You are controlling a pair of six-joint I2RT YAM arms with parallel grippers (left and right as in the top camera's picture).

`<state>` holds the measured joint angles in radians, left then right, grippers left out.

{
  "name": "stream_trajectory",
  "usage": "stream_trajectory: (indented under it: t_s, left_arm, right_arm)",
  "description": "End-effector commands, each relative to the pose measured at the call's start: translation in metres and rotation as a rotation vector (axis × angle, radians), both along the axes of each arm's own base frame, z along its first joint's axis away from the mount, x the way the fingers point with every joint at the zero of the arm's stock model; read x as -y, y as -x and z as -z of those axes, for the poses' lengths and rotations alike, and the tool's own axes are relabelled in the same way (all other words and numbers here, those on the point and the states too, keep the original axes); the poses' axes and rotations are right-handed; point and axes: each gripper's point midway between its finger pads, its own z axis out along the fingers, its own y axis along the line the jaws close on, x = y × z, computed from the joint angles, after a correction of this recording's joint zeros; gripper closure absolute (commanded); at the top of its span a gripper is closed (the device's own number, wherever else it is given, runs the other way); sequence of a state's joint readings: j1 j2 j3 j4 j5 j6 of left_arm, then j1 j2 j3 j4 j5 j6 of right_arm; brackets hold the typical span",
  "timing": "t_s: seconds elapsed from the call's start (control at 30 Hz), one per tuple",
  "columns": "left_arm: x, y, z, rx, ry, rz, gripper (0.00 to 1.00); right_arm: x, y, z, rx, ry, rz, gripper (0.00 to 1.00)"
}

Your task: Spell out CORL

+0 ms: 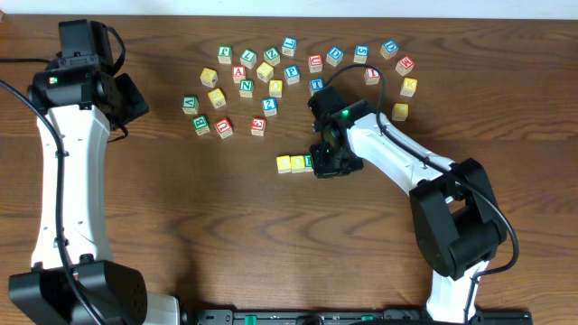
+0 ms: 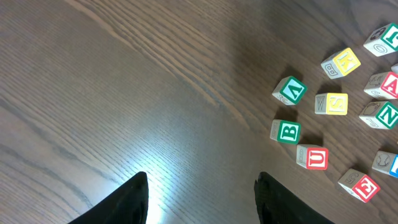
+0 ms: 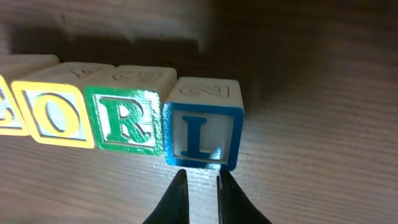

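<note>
Down at the right gripper [image 3: 200, 177], the two fingers are drawn nearly together with nothing between them. Their tips sit just in front of the L cube [image 3: 199, 134], and whether they touch it cannot be told. That blue-lettered cube ends a row of four, side by side with faces touching. To its left stands the green R cube [image 3: 124, 121], then the yellow O cube [image 3: 56, 115], then a yellow end cube [image 3: 9, 106] cut off by the frame edge.

From overhead only three of the row show; the fourth is hidden beneath the right gripper [image 1: 330, 162]. The row lies near the middle of the table [image 1: 226, 235].

Behind the row, an arc of loose cubes [image 1: 271, 77] spreads across the far side, about twenty-five by my count. They carry red, green, blue and yellow letters. The nearest of them sit near the row but apart from it, so nothing crowds the line itself.

The left gripper [image 2: 202, 183] hovers far off at the left with its fingers spread and nothing between them, over bare wood. Its camera catches a green B cube [image 2: 286, 132] and a red U cube [image 2: 313, 157] at the edge of the scatter.

Wide bare wood lies on the near side of the row and to its left. The far table edge runs just past the loose cubes.
</note>
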<state>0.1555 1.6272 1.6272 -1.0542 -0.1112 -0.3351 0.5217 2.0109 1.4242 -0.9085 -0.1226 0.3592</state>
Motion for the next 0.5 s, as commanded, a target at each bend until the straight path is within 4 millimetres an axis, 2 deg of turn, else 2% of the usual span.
stream_trajectory:
  t_s: [0.0, 0.33, 0.47]
  left_arm:
    - [-0.0027, 0.0004, 0.0036, -0.018, -0.012, 0.008, 0.46]
    - [-0.0028, -0.0004, 0.0033, -0.014, -0.013, 0.008, 0.46]
    - [-0.0028, -0.0004, 0.0033, -0.014, -0.013, 0.008, 0.46]
  right_arm:
    - [0.0001, -0.0008, -0.0011, 0.013, 0.004, 0.013, 0.88]
    - [0.0001, 0.0, 0.0017, 0.007, 0.007, 0.01, 0.89]
    - [0.0016, -0.0019, -0.0042, 0.006, 0.007, 0.016, 0.87]
